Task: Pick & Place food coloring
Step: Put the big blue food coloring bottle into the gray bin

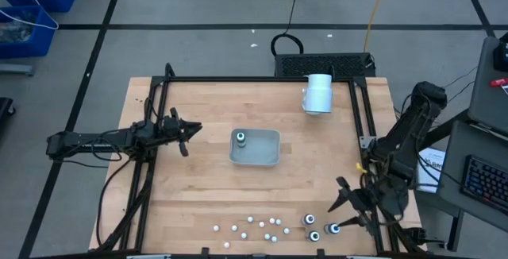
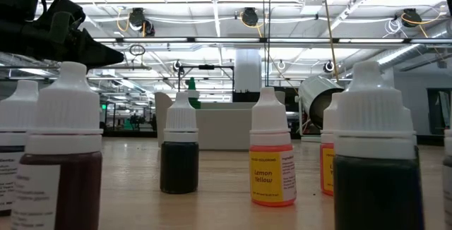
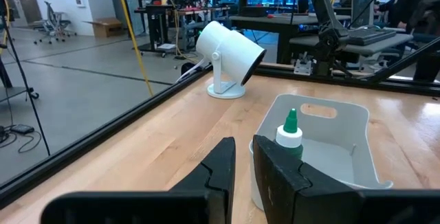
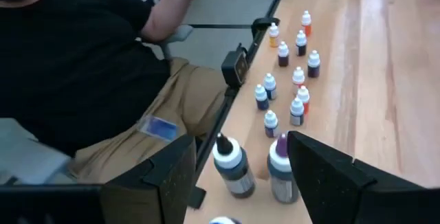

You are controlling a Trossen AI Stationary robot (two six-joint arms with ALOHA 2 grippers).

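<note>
Three larger bottles [image 4: 230,165] beside spread right claw [image 4: 237,183]: light, rigid, slick, tippy; best pinched around body.

Left claw [image 3: 242,165] nearly pressed together, empty, just beside tray [image 3: 344,124].

One readable label, on a small bottle in the low view.

You can read "Lemon Yellow" on the yellow label of the small food coloring bottle [image 2: 272,152] that stands near the front edge of the table. The line of small print above these words is too small to read. The labels on the other bottles beside it are turned away or cut off, so you cannot read any text there.
</note>
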